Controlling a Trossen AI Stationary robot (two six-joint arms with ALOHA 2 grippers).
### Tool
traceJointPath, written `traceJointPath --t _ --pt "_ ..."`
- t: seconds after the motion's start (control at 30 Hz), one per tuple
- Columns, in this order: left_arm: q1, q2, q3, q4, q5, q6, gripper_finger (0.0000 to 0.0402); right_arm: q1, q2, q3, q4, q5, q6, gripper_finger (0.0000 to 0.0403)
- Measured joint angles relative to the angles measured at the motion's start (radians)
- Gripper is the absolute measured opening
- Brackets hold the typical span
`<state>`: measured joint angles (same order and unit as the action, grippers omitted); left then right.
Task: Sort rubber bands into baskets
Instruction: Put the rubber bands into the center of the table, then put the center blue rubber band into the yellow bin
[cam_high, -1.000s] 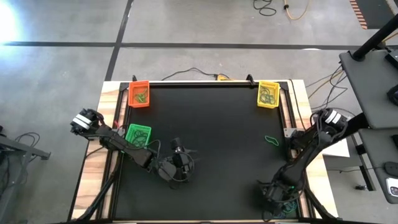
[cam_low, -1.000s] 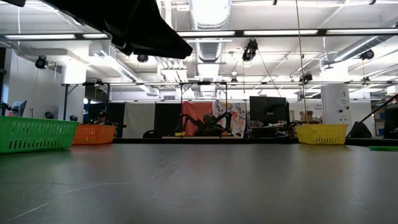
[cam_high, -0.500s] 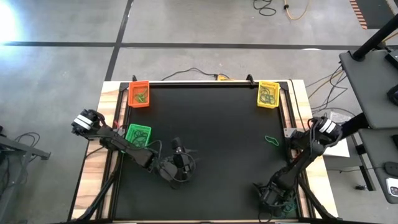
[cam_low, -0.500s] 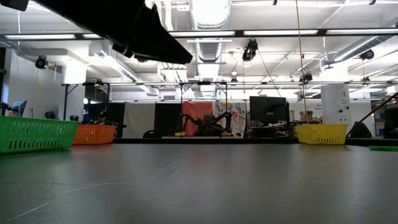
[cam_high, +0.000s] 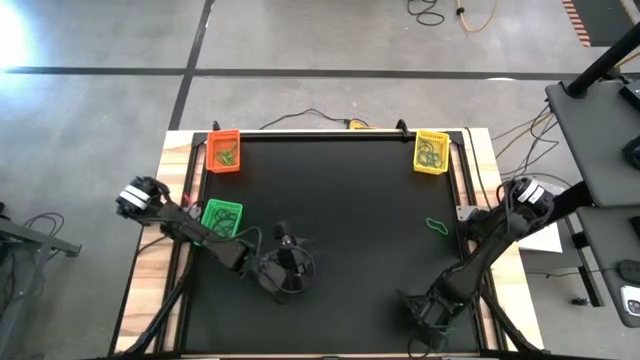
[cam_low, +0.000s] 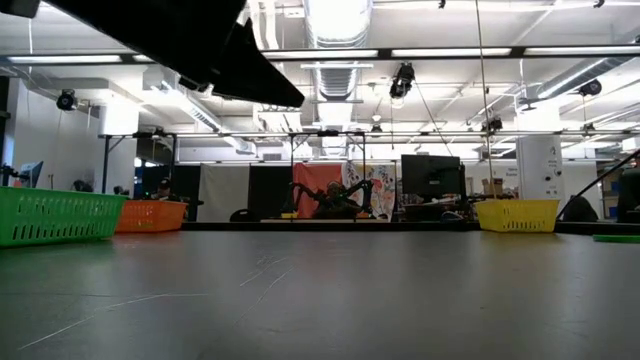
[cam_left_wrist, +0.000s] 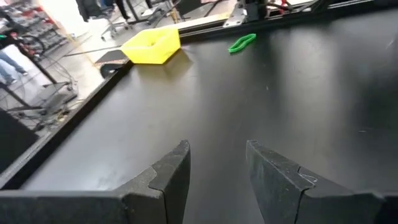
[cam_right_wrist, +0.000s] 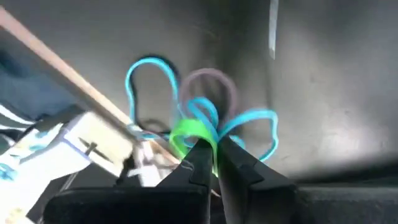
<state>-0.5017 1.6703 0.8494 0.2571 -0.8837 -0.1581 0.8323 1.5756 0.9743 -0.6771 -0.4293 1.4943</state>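
My right gripper is at the table's near right corner, shut on a green rubber band. Several blue bands loop around the fingertips. My left gripper hangs open over bare table at the near left, holding nothing. Another green band lies flat near the right edge. The orange basket stands at the far left and the yellow basket at the far right. The green basket stands by the left edge. All three hold bands. My right gripper pinches the green band's strand between its two fingertips, slanting down from above. The band's loop stands out beyond the fingertips. Whether the blue bands are caught in the pinch, and whether the green band is clear of the table, I cannot tell.
A pale wooden edge strip and a white tag lie close to the bands at the table's near right corner. A dark arm crosses overhead in the low view. The middle of the black mat is bare.
My right gripper has shifted a little toward the table's left edge and risen slightly, and its wrist has rolled. My left arm has moved slightly.
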Motion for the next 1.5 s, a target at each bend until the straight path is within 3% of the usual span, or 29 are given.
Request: traceJointPath --t 0.23,0.4,0.6,0.73,0.97,1.33,1.5 --pt "-0.021 -0.018 0.000 -0.054 -0.024 -0.016 0.0142 -0.087 -0.017 0.148 -0.158 0.310 -0.277 0.0009" --pt "-0.035 -0.030 0.001 -0.093 -0.024 -0.019 0.0142 -0.208 0.012 0.175 -0.147 0.505 -0.503 0.0009" --pt "-0.069 -0.126 0.001 -0.260 -0.027 -0.097 0.0142 -0.377 0.051 0.198 -0.053 0.648 -0.777 0.0009" --pt "-0.085 -0.203 0.001 -0.422 -0.026 -0.204 0.0142 -0.483 0.092 0.195 0.126 0.668 -0.961 0.0009" --pt "-0.091 -0.262 0.000 -0.629 0.001 -0.446 0.0142 -0.580 0.191 0.198 0.321 0.666 -1.108 0.0020" --pt "-0.091 -0.158 -0.001 -0.564 0.012 -0.466 0.0142 -0.584 0.242 0.253 0.287 0.667 -1.088 0.0148" --pt "-0.091 -0.116 0.001 -0.539 0.012 -0.470 0.0142 -0.574 0.184 0.258 0.158 0.725 -1.060 0.0172"
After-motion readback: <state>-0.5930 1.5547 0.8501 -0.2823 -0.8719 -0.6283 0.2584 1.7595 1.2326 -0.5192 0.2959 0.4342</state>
